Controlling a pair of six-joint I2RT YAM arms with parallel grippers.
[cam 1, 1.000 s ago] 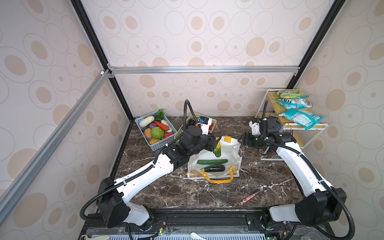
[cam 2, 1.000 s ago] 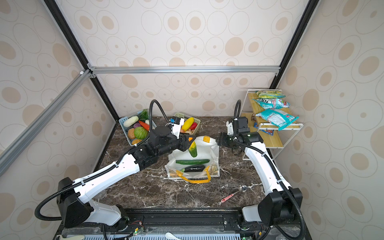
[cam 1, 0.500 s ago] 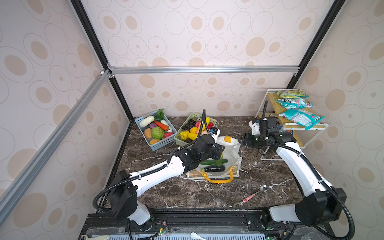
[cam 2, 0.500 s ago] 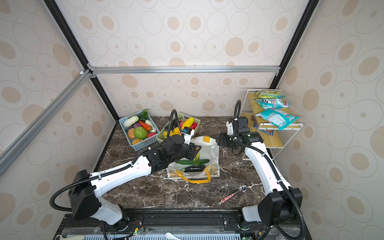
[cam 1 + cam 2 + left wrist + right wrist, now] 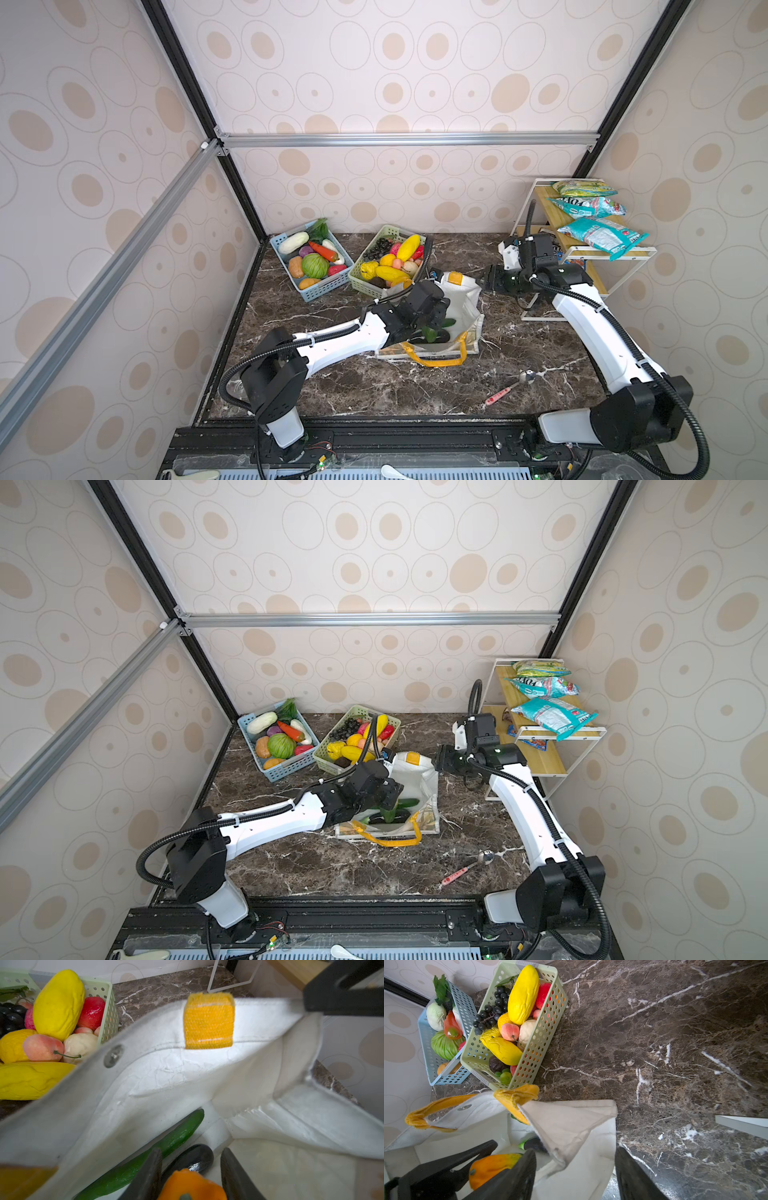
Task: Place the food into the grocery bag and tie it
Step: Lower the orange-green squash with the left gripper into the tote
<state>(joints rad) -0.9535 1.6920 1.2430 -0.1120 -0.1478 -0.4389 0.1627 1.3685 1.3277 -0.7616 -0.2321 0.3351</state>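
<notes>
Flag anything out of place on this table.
A pink-handled spoon lies alone on the table, nearer the camera than the grocery bag. It is not food and lies apart from everything else; nothing more stands out.

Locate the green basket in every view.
In a top view: green basket at the back, between blue basket and bag.
In a top view: same spot.
Left wrist: beyond the bag's rim.
Right wrist: beside blue basket, beyond the bag.
Shared landmark: the long yellow fruit in it.
</notes>
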